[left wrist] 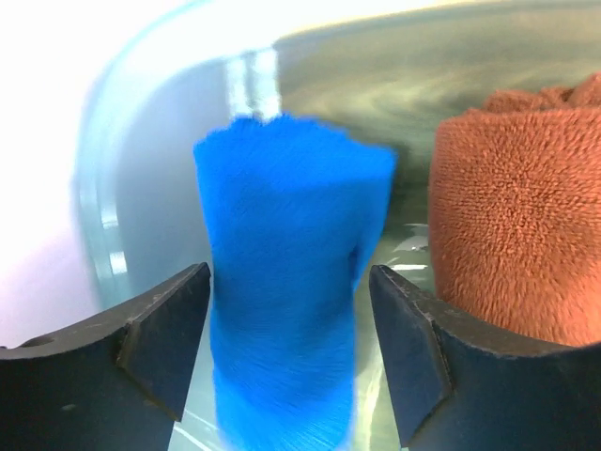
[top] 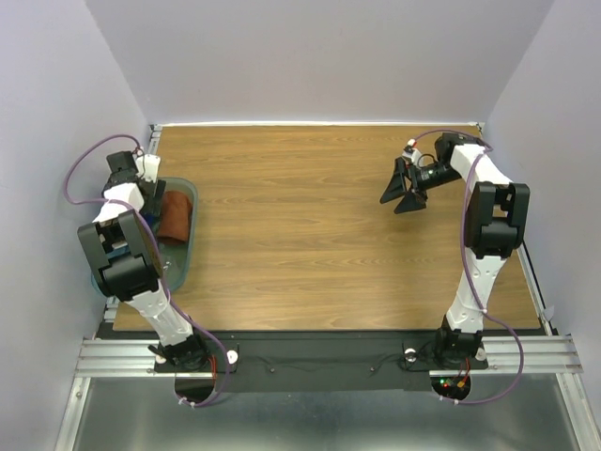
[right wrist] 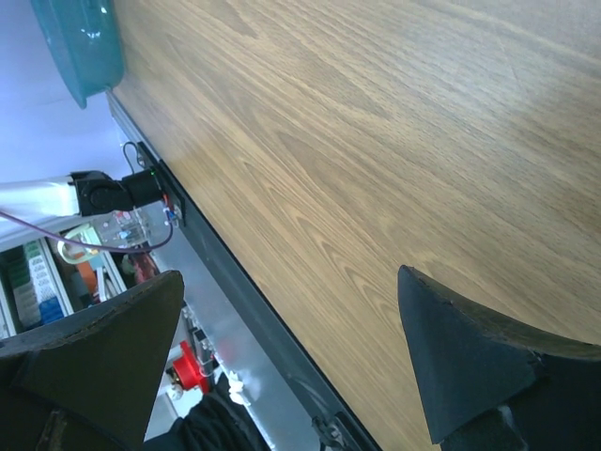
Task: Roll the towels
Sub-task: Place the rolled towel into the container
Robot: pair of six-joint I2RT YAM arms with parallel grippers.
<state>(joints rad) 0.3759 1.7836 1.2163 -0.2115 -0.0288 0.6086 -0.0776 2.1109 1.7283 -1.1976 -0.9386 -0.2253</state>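
Inside the teal bin (left wrist: 160, 141), the rolled blue towel (left wrist: 286, 216) stands between the left gripper (left wrist: 289, 282), whose jaws flank it without pinching. The rust-brown towel (left wrist: 516, 225) sits just beside it. The right gripper (right wrist: 291, 310) gapes empty, far from the bin. Pile snagging a finger on withdrawal could topple or unroll the blue roll.

Nothing readable is showing in any of the three views: no word, number, brand or sign is coming through clearly. In the right wrist view, some small packages (right wrist: 30, 282) past the table's edge are showing coloured patches that may be labels. They are appearing too small and blurred to make out.
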